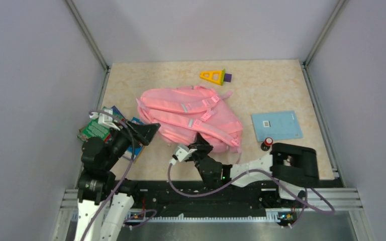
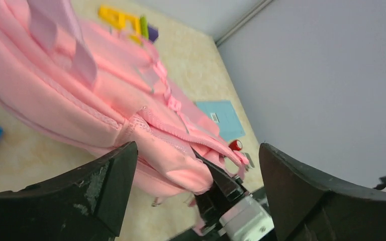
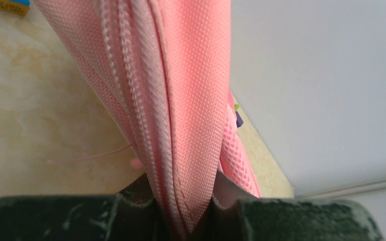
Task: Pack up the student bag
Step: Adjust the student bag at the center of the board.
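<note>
Top external view: the student bag [image 1: 188,118] lies strap side up at the centre of the tabletop [image 1: 281,85], its near edge toward the arm bases. The right pincer [image 1: 200,147] is pressed together on a fold of pink fabric at that near edge. The right wrist view shows a zipper seam clamped between its fingers. The left pincer [image 1: 148,131] is spread, holds nothing, and sits just beside the bag's left flank, aimed at it.

The step in hand appears to be lifting and turning the bag. Recommended procedure:

1. Hold the right grip firm and raise the fold only enough to turn the bag. A hard pull would likely drag the whole bag.
2. Bring the left pincer in at the bag's left flank. The zipper pulls appear to hang beside the right grip in the left wrist view, so keep clear of them when closing.
3. Leave the books [image 1: 98,129], the blue notebook [image 1: 276,125] and the yellow triangle [image 1: 212,76] where they lie until the opening gapes.
</note>
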Robot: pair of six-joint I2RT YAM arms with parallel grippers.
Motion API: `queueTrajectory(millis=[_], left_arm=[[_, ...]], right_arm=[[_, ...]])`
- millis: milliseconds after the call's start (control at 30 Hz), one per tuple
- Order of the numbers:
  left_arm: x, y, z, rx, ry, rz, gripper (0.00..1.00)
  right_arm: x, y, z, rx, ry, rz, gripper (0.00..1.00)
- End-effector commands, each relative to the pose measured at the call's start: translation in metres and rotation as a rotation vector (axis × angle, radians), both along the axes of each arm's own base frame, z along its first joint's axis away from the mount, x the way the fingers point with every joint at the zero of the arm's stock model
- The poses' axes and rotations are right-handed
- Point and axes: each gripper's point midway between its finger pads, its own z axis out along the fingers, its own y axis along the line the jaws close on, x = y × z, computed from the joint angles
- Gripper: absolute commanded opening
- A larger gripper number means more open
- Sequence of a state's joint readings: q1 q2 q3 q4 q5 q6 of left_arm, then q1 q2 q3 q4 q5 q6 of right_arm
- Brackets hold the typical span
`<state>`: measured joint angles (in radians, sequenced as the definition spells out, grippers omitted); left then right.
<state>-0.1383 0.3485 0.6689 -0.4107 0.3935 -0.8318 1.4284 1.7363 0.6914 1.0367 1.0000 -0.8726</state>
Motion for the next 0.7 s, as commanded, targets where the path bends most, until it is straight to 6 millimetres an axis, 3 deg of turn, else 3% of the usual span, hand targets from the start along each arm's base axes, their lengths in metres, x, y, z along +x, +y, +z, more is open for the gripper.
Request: queueTrajectory(millis=[0,100,200,333,500,667], left_arm=[[-0.025,0.011,0.084,0.300,-0.384,-0.028,0.95],[-0.036,0.010,0.116,0.406,-0.517,-0.058,0.96],[-0.028,0.020,0.126,0.476,-0.515,-0.008,0.97],[0.002,0.038,0.113,0.516,-0.443,0.106,0.98],[0.017,0.022,0.089,0.450,-0.405,0.035,0.98],[0.032,0.040,0.059,0.470,-0.268,0.131,0.98]], right_arm=[[0.007,-0.024,0.078,0.371,0.069,-0.019,0.00],[0.005,-0.028,0.104,0.506,0.208,0.073,0.00],[0.002,-0.039,0.143,0.684,0.325,0.176,0.00],[-0.006,-0.057,0.179,0.828,0.447,0.285,0.00],[-0.016,-0.064,0.193,0.932,0.607,0.402,0.00],[-0.026,-0.070,0.208,1.020,0.751,0.549,0.00]])
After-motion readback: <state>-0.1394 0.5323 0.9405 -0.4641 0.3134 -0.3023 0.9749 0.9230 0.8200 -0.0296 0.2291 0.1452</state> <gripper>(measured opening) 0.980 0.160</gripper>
